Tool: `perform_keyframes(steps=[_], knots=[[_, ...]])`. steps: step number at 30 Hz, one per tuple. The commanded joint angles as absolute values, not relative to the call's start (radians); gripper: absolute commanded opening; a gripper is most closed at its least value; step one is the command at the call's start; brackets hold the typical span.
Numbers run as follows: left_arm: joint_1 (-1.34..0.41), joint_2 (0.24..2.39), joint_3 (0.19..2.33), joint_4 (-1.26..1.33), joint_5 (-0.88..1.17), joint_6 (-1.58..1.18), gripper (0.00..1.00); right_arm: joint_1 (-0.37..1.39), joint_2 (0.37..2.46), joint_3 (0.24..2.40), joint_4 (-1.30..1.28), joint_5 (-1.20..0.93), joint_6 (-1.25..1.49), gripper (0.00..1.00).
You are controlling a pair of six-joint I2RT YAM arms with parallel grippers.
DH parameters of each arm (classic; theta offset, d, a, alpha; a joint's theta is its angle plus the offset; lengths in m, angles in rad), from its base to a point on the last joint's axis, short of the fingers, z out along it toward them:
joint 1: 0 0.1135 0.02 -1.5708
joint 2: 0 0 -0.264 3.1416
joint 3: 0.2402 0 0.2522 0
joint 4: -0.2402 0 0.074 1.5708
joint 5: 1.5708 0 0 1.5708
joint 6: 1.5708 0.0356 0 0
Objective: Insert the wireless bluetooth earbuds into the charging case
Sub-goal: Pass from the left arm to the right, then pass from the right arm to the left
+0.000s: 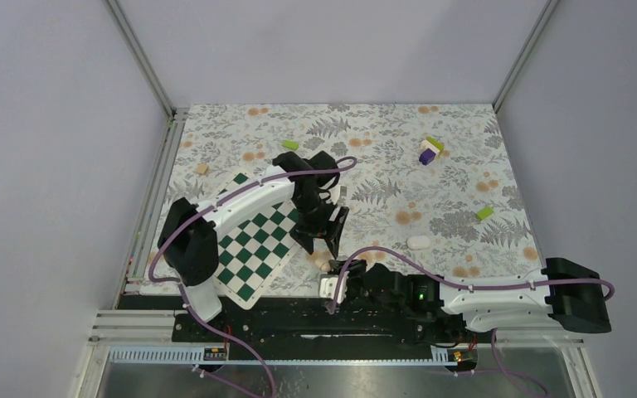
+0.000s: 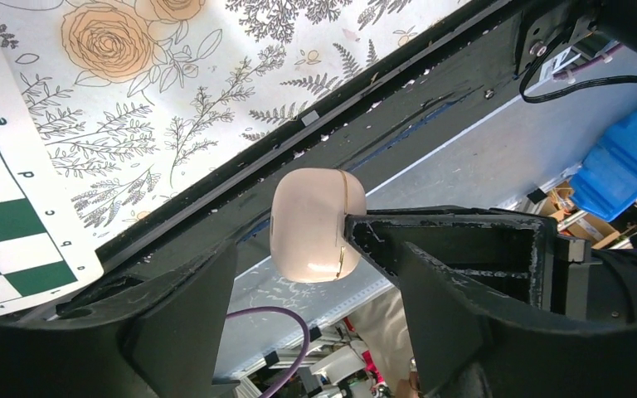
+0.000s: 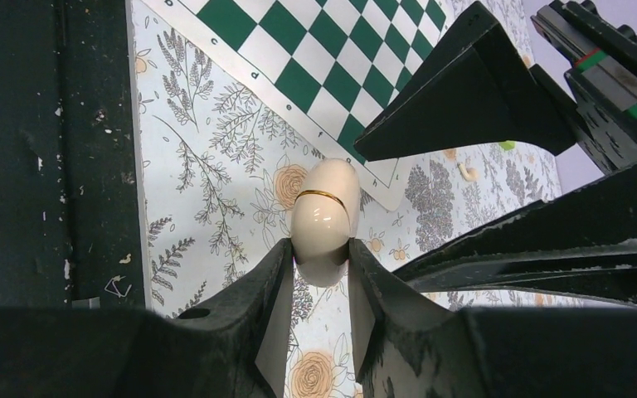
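Right wrist view is showing the right tool (image 3: 319,249) pinching the charging case (image 3: 323,217) by its near end. Both fingers are pressing on its sides, so the case's long axis is running straight out ahead of the fingertips, above the floral surface (image 3: 207,182) and short of the chessboard mat (image 3: 323,50). A gold seam (image 3: 325,196) is crossing the case just ahead of the grip and is looking shut, with nothing of the inside showing. Left wrist view is showing the left tool (image 2: 290,240) with its fingers spread wide around the same case. The case is sitting between them, clear of both. I am judging the free end pointing toward the left tool to be the base, making that arm the nearer one for gripping the base while the right tool is holding the lid end. No earbud is showing clearly enough to name.
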State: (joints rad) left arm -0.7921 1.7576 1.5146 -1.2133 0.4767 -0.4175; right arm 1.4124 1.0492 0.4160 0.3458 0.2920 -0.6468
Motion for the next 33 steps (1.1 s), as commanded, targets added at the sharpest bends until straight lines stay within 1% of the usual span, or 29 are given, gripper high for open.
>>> perform_keyframes(steps=[1,5,8,11,15,18,21,25,28,30,33], knots=[[-0.759,1.787,1.571,-1.206,0.518,-0.408,0.71,1.406,1.069,0.4,0.43,0.335,-0.618,0.0],[-0.687,1.792,1.586,-1.192,0.522,-0.422,0.71,1.374,1.075,0.387,0.442,0.324,-0.563,0.0],[-0.616,1.765,1.585,-1.149,0.515,-0.456,0.71,1.305,1.053,0.391,0.422,0.266,-0.453,0.0],[-0.546,1.729,1.585,-1.111,0.485,-0.49,0.71,1.186,1.009,0.426,0.367,0.187,-0.289,0.0],[-0.489,1.668,1.559,-1.037,0.433,-0.534,0.72,1.021,0.982,0.519,0.213,0.034,-0.119,0.0],[-0.477,1.613,1.492,-0.942,0.424,-0.554,0.69,0.943,0.977,0.56,0.17,-0.043,-0.015,0.0],[-0.474,1.547,1.39,-0.818,0.432,-0.575,0.64,0.884,0.967,0.588,0.138,-0.098,0.079,0.0],[-0.433,1.479,1.265,-0.689,0.559,-0.55,0.64,0.781,0.937,0.607,0.13,-0.236,0.204,0.0],[-0.382,1.372,1.097,-0.482,0.69,-0.62,0.68,0.714,0.908,0.605,0.136,-0.312,0.295,0.0],[-0.356,1.3,1.009,-0.347,0.753,-0.665,0.75,0.68,0.895,0.604,0.138,-0.353,0.35,0.0],[-0.343,1.227,0.957,-0.245,0.828,-0.688,0.85,0.626,0.893,0.599,0.163,-0.426,0.434,0.0]])
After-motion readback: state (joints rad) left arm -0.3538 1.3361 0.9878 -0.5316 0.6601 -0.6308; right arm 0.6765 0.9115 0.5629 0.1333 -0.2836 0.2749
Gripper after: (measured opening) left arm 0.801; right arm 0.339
